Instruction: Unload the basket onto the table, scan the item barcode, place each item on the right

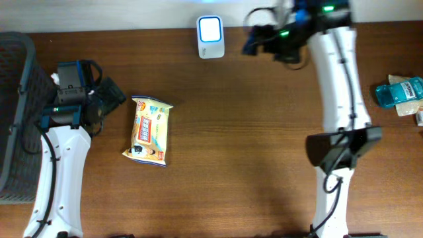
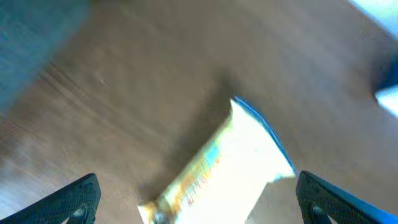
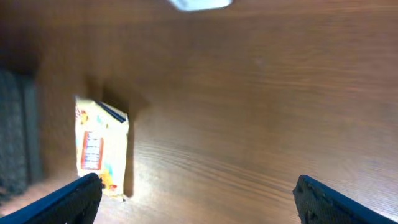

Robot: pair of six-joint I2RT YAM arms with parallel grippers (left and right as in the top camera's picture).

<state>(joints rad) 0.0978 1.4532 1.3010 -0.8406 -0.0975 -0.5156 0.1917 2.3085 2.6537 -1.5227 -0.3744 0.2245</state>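
The item is a yellow snack packet (image 1: 151, 130) with blue trim, lying flat on the brown table. My left gripper (image 1: 114, 96) hovers just left of it, open, not touching it. In the blurred left wrist view the packet (image 2: 230, 165) lies between and ahead of the spread fingertips (image 2: 69, 202) of the left gripper (image 2: 199, 208). A white scanner (image 1: 211, 36) stands at the table's far edge. My right gripper (image 1: 253, 38) hangs open to the right of the scanner. In the right wrist view, the right gripper (image 3: 202, 202) holds nothing, the packet (image 3: 101, 144) far off at the left.
A dark mesh basket (image 1: 13, 112) stands at the left edge of the table. A blue bottle (image 1: 399, 91) and other small items lie at the far right edge. The scanner (image 3: 200, 4) peeks in at the top of the right wrist view.
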